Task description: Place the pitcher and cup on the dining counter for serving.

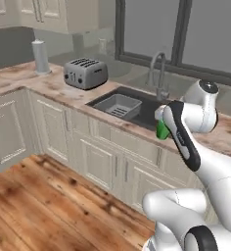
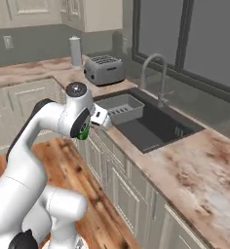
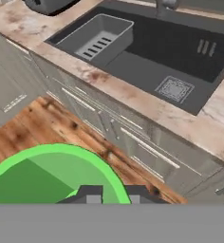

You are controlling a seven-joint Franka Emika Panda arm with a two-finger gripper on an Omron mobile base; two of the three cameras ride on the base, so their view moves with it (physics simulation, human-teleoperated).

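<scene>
In front of the sink counter point(image 1: 54, 90), at about three o'clock of the left base view, the gripper point(image 3: 109, 193) is pinched nearly closed on the cup point(image 3: 47, 178) rim. Carrying step, I judge; next, reaching the dining counter.

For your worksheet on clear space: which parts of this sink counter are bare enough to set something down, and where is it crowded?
Bare: the counter right of the sink. Crowded: the toaster and paper roll near the corner; a grey rack fills the sink's left end.
</scene>
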